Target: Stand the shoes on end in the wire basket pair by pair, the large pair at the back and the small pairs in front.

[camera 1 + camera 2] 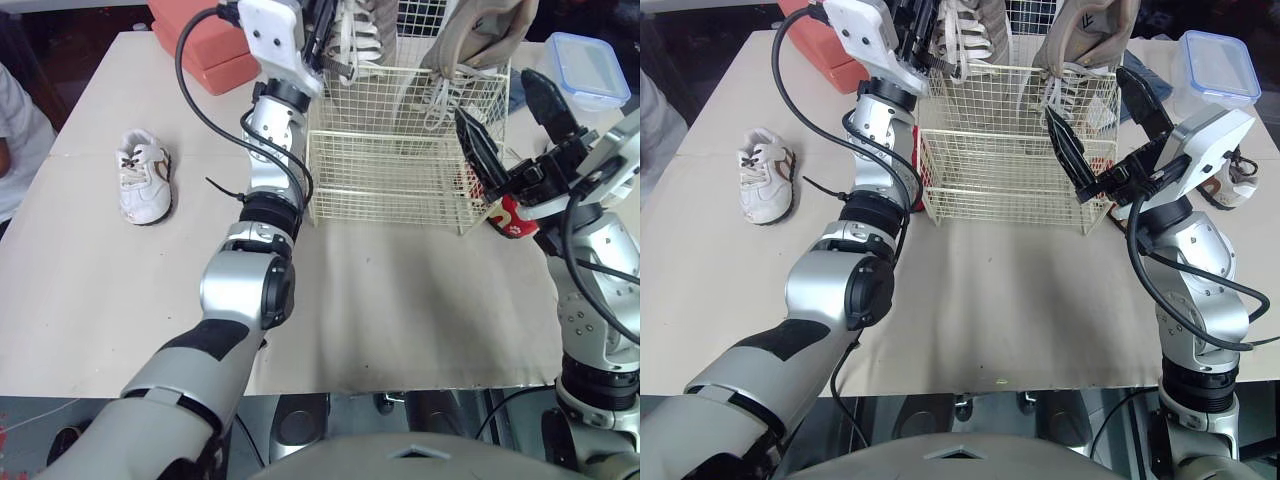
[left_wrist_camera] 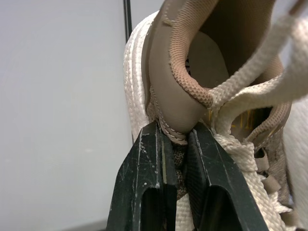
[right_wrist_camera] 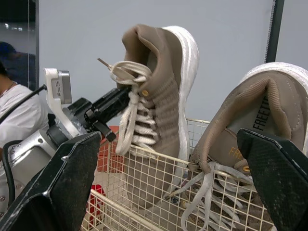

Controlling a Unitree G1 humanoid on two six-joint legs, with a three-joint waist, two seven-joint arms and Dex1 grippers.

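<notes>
Beige cloth over the worktop [image 1: 400, 300], plain grey wall behind, and we're right at the basket. Left claw [image 2: 175, 138] is pinched tight on the lace side of the large tan shoe [image 3: 163, 96], at the top of the lacing just below the collar opening. That's a sensible hold, since it lets the shoe hang toe-down with the white sole turned outward. Its toe end is already below the rim of the wire basket [image 1: 385, 170], on the far side. Just beside it, the second large shoe [image 3: 269, 120] stands heel-up in the same back row, laces spilling over the wire. So the big pair looks about settled where the task wants it, with room in front for the little ones. Right claw [image 1: 495, 95] hovers at the basket's right-hand side, fingers spread wide, nothing in them. I'd say it's ready to steady a shoe if one tips when the left lets go. Out on the left of the worktop, well apart from the basket, a small white shoe [image 1: 143, 177] sits on its sole, not yet collected. Further off are red boxes [image 1: 200, 45] at the far left, a blue-lidded tub [image 1: 590, 65] at the far right and a person's white sleeve [image 1: 15, 140] at the edge.
</notes>
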